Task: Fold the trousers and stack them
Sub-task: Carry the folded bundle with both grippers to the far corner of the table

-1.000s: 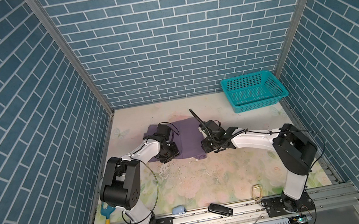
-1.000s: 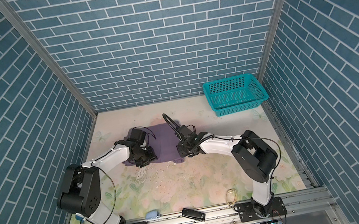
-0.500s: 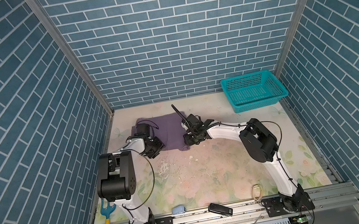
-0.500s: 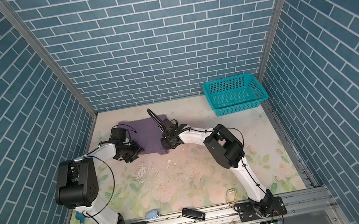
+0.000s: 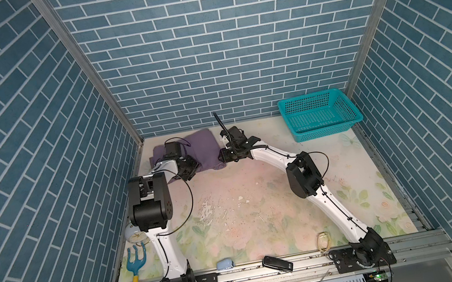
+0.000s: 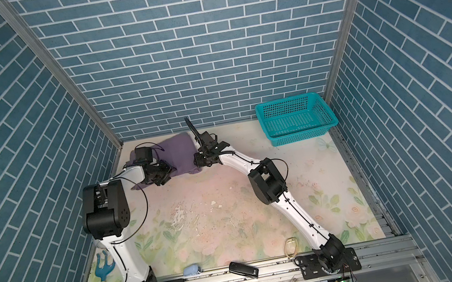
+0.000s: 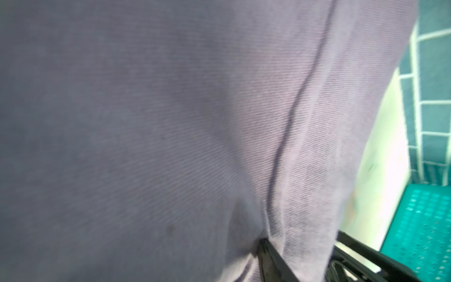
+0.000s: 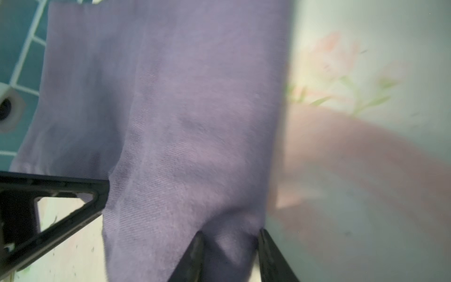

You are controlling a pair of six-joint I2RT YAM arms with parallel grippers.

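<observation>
The trousers [image 5: 204, 148] lie folded into a thick pad at the table's [image 5: 261, 204] far left corner, apparently set there as the stack. The left fingers [image 7: 268, 258], partly apart, clamp a fold at the pad's near edge. The right fingers [image 8: 268, 254] straddle its near right corner and touch the cloth. They grip it, bunched between them.

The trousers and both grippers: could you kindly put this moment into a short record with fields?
trousers: purple, folded into a compact bundle at the far left of the table
left gripper: at the bundle's near left edge, fabric between its fingers
right gripper: at the bundle's near right corner, fabric bunched between its fingers
basket: teal, far right, apart from the trousers, nothing in it
</observation>
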